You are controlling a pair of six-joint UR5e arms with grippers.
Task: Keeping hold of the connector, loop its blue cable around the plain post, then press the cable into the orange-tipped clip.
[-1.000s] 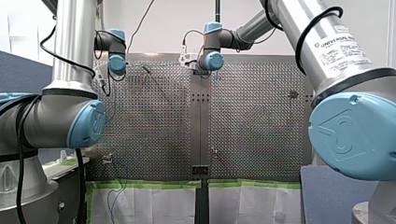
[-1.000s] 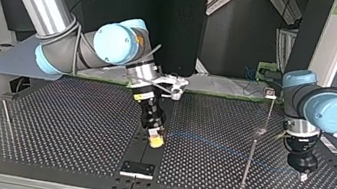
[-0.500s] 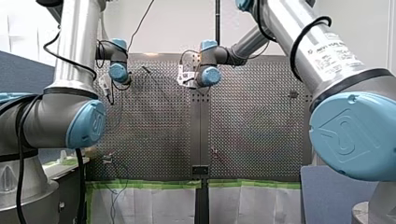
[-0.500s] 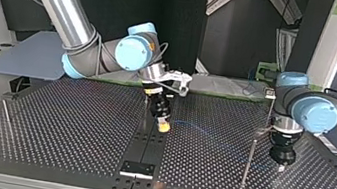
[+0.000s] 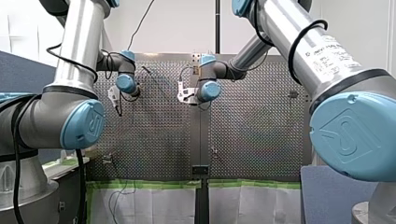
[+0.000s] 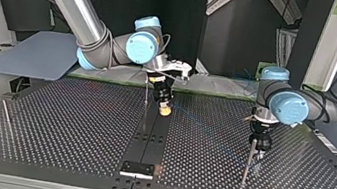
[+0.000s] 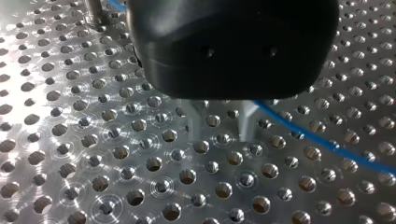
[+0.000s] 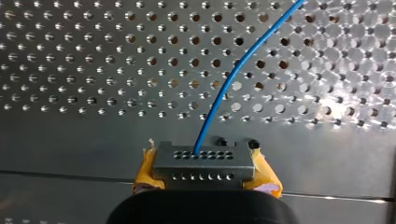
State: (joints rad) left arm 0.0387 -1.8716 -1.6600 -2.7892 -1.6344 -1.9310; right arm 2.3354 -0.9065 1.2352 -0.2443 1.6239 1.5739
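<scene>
Connector (image 8: 201, 161) hangs over the bench (image 6: 51, 122), whose perforated top lies open ahead of both grippers. My left gripper (image 7: 220, 123) has its black body hiding the finger roots; its fingers stand apart over bare holes, with the post (image 6: 247, 164) near. My right gripper (image 8: 201, 175) clamps the connector between yellow pads (image 8: 267, 179), and the blue cable (image 8: 233, 77) runs ahead from its face
</scene>
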